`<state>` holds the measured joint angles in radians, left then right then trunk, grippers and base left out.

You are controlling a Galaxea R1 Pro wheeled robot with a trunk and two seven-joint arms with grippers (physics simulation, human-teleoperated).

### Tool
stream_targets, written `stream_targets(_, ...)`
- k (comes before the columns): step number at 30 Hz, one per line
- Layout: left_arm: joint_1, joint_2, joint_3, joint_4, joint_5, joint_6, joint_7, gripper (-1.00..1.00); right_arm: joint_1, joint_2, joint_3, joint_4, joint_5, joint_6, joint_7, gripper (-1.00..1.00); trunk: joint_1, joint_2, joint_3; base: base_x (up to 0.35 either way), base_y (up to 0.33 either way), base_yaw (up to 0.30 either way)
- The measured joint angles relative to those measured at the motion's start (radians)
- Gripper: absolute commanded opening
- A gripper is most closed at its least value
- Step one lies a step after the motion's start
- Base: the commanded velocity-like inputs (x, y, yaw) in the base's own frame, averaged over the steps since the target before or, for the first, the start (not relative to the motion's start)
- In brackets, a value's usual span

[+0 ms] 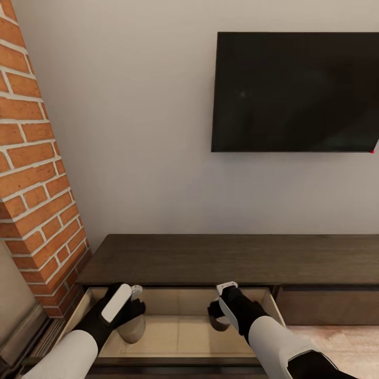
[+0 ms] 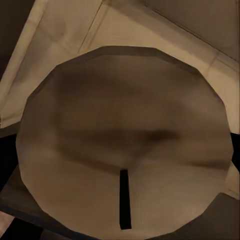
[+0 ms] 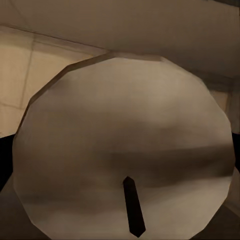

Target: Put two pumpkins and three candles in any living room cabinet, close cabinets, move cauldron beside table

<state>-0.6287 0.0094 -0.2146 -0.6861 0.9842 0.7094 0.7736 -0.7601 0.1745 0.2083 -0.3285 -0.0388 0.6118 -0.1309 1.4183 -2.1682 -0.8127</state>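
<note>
Both arms reach forward and down, white forearms, black wrists. Left claw grips a candle; right claw apparently clamps another candle, fingers mostly hidden.

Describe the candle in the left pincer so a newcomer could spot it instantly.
Below the wall TV runs a long dark cabinet with its leftmost drawer open beside the brick column. Over the drawer's left half, the left pincer holds a stubby grey-beige candle. Its twin hangs right, in shadow.
</note>
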Motion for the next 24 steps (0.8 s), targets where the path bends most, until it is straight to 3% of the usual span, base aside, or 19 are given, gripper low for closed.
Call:
stream_targets(4, -0.006, 0.002, -0.042, -0.009, -0.003, -0.009, -0.003, -1.00, -0.002, 0.000, 0.003, 0.002, -0.004, 0.009, -0.018, -1.00, 0.000, 0.000, 0.000, 0.000, 0.000, 0.000)
stream_targets(7, -0.069, 0.005, -0.051, 0.035, -0.007, -0.015, -0.005, -1.00, -0.014, 0.000, 0.005, 0.002, -0.007, 0.021, -0.037, -1.00, 0.000, 0.000, 0.000, 0.000, 0.000, 0.000)
stream_targets(9, -0.138, 0.006, -0.052, 0.133, -0.011, -0.013, -0.005, -1.00, -0.032, 0.000, 0.005, 0.001, -0.007, 0.025, -0.042, -1.00, 0.000, 0.000, 0.000, 0.000, 0.000, 0.000)
stream_targets(11, -0.227, 0.007, -0.054, 0.296, -0.012, -0.012, -0.019, -1.00, -0.069, 0.000, 0.006, 0.012, -0.003, 0.032, -0.047, -1.00, 0.000, 0.000, 0.000, 0.000, 0.000, 0.000)
stream_targets(12, -0.256, 0.008, -0.055, 0.359, -0.001, -0.025, -0.055, -1.00, -0.086, 0.000, 0.005, 0.038, -0.008, 0.031, -0.055, -1.00, 0.000, 0.000, 0.000, 0.000, 0.000, 0.000)
stream_targets(14, -0.274, 0.008, -0.070, 0.404, -0.001, -0.053, -0.120, -1.00, -0.101, 0.000, 0.004, 0.069, -0.009, 0.030, -0.065, -1.00, 0.000, 0.000, 0.000, 0.000, 0.000, 0.000)
stream_targets(16, -0.284, 0.004, -0.150, 0.420, -0.001, -0.119, -0.201, -1.00, -0.108, 0.000, 0.001, 0.089, -0.010, 0.028, -0.069, -1.00, 0.000, 0.000, 0.000, 0.000, 0.000, 0.000)
stream_targets(19, -0.286, 0.004, -0.224, 0.423, -0.003, -0.132, -0.217, -1.00, -0.109, 0.000, 0.000, 0.093, -0.012, 0.029, -0.063, -1.00, 0.000, 0.000, 0.000, 0.092, 0.000, 0.000)
stream_targets(24, -0.287, 0.013, -0.243, 0.424, -0.001, -0.135, -0.221, -1.00, -0.108, 0.000, -0.002, 0.094, -0.015, 0.029, -0.056, -1.00, 0.000, 0.000, 0.000, 0.287, 0.000, 0.000)
